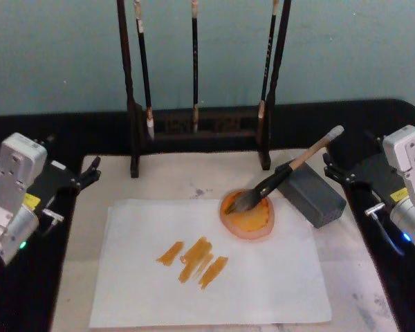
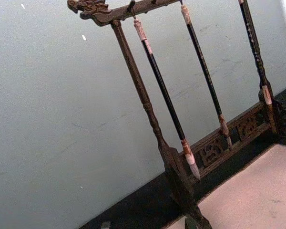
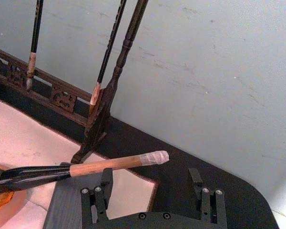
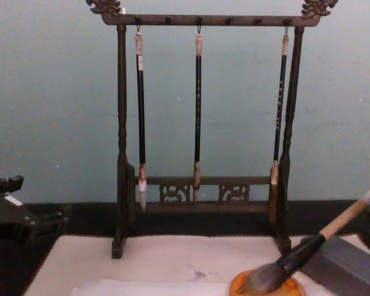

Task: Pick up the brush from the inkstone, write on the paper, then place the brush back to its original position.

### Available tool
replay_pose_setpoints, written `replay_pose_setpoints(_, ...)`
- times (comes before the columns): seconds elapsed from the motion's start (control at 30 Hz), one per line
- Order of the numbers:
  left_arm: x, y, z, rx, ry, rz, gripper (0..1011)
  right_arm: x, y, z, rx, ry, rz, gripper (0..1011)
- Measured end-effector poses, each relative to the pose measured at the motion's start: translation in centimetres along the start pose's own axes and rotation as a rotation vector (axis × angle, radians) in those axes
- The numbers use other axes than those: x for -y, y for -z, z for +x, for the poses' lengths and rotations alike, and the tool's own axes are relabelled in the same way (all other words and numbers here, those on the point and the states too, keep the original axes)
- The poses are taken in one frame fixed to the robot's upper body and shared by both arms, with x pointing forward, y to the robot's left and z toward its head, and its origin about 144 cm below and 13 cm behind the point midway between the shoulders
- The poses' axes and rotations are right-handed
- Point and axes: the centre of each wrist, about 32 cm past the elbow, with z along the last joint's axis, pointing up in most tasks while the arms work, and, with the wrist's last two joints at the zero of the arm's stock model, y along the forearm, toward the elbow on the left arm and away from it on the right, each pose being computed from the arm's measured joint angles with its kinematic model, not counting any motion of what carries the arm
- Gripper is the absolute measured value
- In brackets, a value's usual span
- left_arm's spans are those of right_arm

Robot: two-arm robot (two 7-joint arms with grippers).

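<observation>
The thick pale-handled calligraphy brush [image 1: 283,176] lies right of centre in the head view, its dark tuft in the small round orange dish [image 1: 263,232] and its handle propped on the grey rectangular block [image 1: 318,197], so the wet hair stays off the white paper sheet [image 1: 263,283]. Orange strokes [image 1: 194,259] on the sheet suggest the writing is done. The right gripper [image 1: 351,185] at the right edge and the left gripper [image 1: 70,194] at the left edge have their fingers spread, gripping nothing, well apart from the brush.

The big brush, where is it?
In the head view the brush lies right of centre, its hairs in the inkstone at the far edge of the paper, handle propped on the grey block.
</observation>
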Motion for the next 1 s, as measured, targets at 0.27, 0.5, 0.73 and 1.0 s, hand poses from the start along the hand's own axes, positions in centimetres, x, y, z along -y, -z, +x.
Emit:
replay_pose_setpoints(0.27, 0.00, 0.00, 0.00, 0.000, 0.000, 0.000, 1010, 0.00, 0.00, 0.00, 0.000, 0.000, 0.000, 1000)
replay_pose_setpoints(0.5, 0.00, 0.00, 0.00, 0.000, 0.000, 0.000, 1010, 0.00, 0.00, 0.00, 0.000, 0.000, 0.000, 1000)
replay_pose_setpoints(0.73, 0.00, 0.00, 0.00, 0.000, 0.000, 0.000, 1010, 0.00, 0.00, 0.00, 0.000, 0.000, 0.000, 1000)
replay_pose_setpoints(1.0, 0.00, 0.00, 0.00, 0.000, 0.000, 0.000, 1010, 0.00, 0.00, 0.00, 0.000, 0.000, 0.000, 1000)
